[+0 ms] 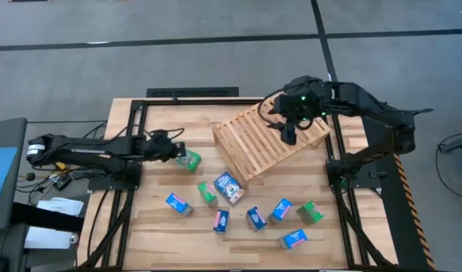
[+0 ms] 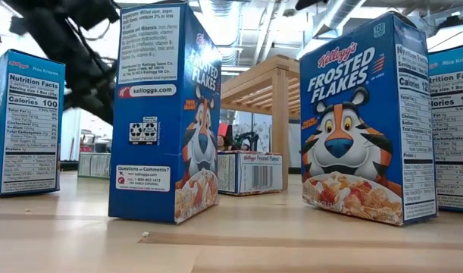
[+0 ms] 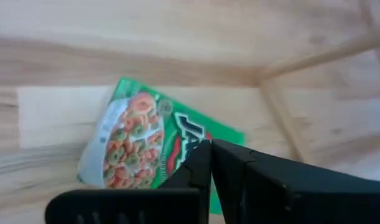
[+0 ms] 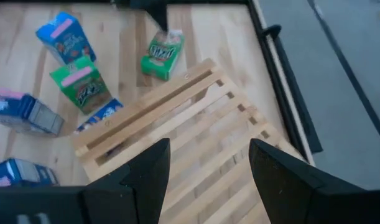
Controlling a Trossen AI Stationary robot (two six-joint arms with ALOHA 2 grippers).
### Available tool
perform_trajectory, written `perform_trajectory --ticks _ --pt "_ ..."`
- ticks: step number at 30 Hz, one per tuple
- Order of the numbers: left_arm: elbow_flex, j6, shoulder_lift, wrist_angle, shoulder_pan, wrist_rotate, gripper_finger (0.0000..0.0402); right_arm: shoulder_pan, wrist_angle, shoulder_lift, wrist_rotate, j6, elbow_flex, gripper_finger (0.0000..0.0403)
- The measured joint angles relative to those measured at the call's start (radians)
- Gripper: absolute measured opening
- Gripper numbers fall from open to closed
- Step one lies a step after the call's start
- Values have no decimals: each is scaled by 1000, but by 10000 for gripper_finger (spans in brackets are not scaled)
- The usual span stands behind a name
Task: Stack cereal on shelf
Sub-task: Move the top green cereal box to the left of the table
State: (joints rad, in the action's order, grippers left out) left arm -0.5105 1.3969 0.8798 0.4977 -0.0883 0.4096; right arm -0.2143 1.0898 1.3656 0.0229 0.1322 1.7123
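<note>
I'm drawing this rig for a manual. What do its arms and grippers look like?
Both arms are dark, jointed links. The right arm shows green lights near its wrist, with cables there; the left arm has a white band at its elbow. The right gripper has flat, matte black wedge-shaped jaws.

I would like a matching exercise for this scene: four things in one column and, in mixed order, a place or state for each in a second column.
Things:
1. left end effector
2. right end effector
3. shelf
4. blue cereal box

Places or states:
A. tilted on the table
B. open above the slats
C. alone near the table's front edge
D. shut, at a green cereal box

Pairs: 1-D, 2-B, 3-A, 4-C
</note>
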Motion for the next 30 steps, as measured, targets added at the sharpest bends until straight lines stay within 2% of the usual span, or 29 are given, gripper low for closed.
perform_trajectory --ticks 4,7,15,18,24,30 --pt "-18 75 -28 123 62 118 0 6 -40 -3 -1 -1 -66 244" --pt "-15 119 -13 225 73 137 0 14 -51 0 -2 -2 -104 244" --pt "5 -44 6 81 70 107 0 39 -84 -3 -1 -31 -127 244" --pt "56 35 6 147 62 101 0 50 -90 -3 -2 -45 -127 244" --pt "173 67 0 -28 79 61 0 66 -78 -3 -1 -73 -127 244" --pt "185 162 -12 -45 106 49 0 72 -80 -3 -1 -76 -127 244"
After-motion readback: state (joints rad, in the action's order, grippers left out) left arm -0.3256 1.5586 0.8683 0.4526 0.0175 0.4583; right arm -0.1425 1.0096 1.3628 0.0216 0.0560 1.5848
